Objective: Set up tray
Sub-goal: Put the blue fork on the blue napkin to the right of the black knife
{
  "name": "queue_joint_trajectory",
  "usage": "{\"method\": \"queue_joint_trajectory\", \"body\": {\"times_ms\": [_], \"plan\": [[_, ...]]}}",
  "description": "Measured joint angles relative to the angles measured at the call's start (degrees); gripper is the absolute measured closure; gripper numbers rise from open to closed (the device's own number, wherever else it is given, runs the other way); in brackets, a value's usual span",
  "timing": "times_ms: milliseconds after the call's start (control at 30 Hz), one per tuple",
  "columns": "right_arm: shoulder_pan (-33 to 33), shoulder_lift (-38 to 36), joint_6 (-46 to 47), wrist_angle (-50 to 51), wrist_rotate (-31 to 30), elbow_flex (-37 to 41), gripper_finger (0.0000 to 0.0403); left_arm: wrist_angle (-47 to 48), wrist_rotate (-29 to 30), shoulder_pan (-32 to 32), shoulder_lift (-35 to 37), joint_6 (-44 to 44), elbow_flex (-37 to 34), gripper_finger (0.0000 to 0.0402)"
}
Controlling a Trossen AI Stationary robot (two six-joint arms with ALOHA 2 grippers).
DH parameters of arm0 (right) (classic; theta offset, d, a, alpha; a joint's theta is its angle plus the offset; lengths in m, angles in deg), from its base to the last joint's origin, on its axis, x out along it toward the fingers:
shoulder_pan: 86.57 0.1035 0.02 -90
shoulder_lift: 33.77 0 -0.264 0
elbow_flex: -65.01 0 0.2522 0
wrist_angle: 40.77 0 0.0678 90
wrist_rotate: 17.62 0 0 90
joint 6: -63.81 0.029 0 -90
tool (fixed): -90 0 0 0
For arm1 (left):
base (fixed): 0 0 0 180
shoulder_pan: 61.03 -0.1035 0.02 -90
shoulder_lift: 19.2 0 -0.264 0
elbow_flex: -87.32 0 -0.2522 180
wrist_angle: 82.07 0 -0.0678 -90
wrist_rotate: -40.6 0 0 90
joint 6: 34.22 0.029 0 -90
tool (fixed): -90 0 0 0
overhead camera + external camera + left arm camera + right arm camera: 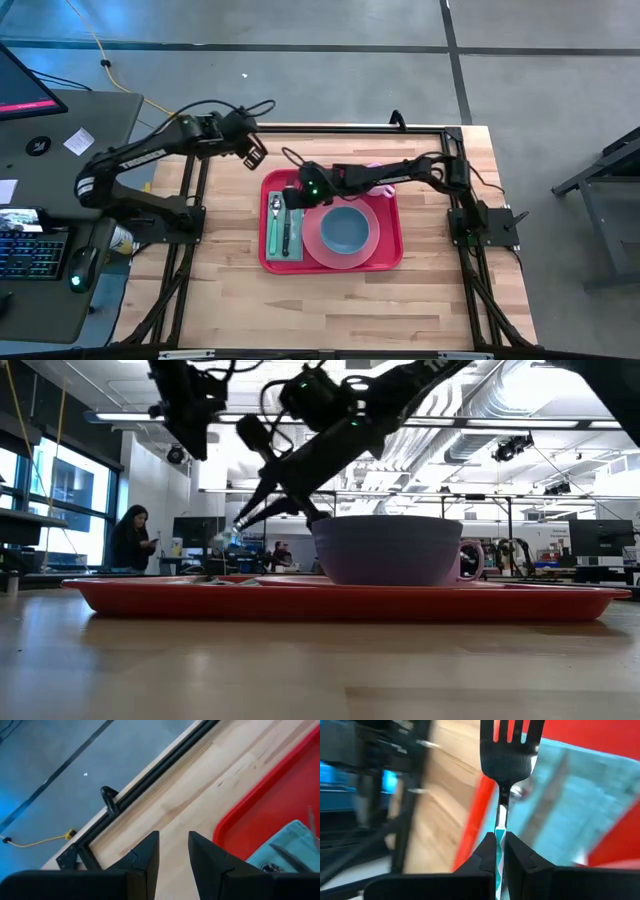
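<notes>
The red tray [390,255] lies flat mid-table, low-rimmed, rounded corners, holding tableware.

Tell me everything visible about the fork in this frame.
The fork looks dark, with several tines and a broad head narrowing to a thin neck; its handle shows teal and white. The right gripper is shut on the handle, holding it off the surface, tines pointing away from the wrist. It hangs above the teal napkin at the left side of the red tray. Nothing else touches it.

Bowl [346,229] and plate [318,240] crowd tray [390,215]; a pink mug stands at its back right.
</notes>
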Motion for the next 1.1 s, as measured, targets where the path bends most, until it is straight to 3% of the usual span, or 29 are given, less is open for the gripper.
{"method": "queue_joint_trajectory", "body": {"times_ms": [267,1100], "plan": [[0.4,1.0,0.5,17.5,-2.3,-4.6,0.0402,4.8,-0.1,0.0,4.0,-4.6,0.0,0.0266],[1.6,4.8,7.1,11.0,0.0,-3.4,0.0403,3.8,-3.1,0.0,4.7,-10.1,0.0,0.0266]]}}
